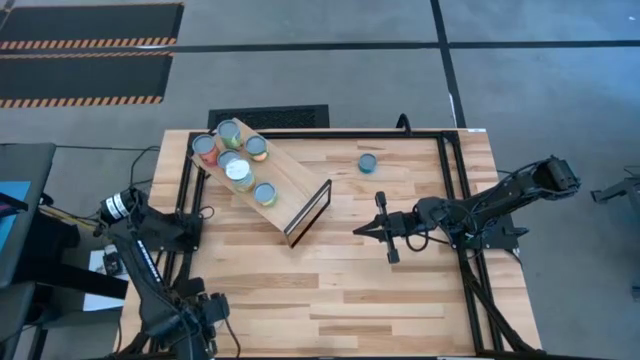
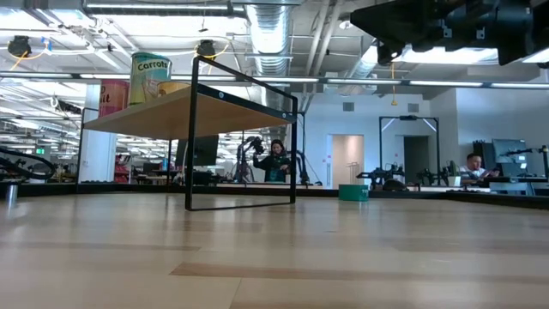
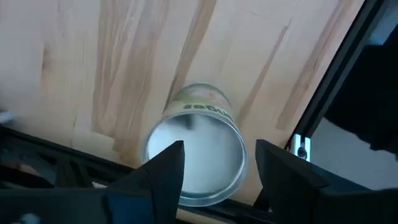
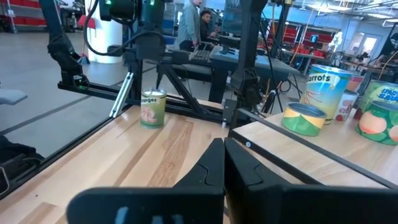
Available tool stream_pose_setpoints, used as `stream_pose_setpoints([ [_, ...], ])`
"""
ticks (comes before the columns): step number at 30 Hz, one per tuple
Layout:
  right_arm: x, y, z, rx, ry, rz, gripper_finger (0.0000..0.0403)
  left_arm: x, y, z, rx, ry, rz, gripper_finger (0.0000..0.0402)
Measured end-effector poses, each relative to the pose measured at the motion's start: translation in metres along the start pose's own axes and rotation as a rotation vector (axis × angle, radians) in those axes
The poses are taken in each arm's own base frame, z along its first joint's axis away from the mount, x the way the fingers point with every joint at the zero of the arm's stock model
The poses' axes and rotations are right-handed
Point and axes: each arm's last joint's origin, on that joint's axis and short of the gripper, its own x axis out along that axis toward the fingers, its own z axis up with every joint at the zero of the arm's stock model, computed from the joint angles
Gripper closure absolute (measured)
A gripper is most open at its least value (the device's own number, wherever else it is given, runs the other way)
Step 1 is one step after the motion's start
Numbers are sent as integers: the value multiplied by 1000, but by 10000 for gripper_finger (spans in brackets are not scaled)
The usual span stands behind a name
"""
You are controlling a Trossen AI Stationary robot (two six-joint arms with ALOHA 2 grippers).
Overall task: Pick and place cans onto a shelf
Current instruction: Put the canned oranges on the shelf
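Observation:
The light wooden shelf (image 1: 290, 195) stands at the table's far left, with several cans (image 1: 239, 172) upright on its board. It also shows in the low view (image 2: 171, 112). A blue can (image 1: 368, 162) stands alone on the table behind the shelf's right end. Another can (image 3: 196, 155), with a silvery lid and a pale label, stands near the table's left edge (image 4: 153, 107), hidden under my left arm in the high view. My left gripper (image 3: 221, 149) is open above this can, one finger over its lid and the other beside it. My right gripper (image 1: 358, 230) is shut and empty at mid-table, pointing left toward the shelf's dark-edged end panel (image 1: 310, 212).
A black metal frame (image 1: 455, 190) runs along the table's edges, close beside the left can (image 3: 323, 93). Bare planks lie in front of the shelf toward the near edge (image 1: 330, 300). People sit and stand in the room beyond the table (image 2: 276, 159).

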Motion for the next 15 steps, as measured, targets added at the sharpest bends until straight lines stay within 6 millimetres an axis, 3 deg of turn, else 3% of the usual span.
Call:
stream_pose_setpoints([
  [15, 0, 0, 0, -4, 0, -1, 390, 12, -1, -17, -69, -91, -2, 239],
])
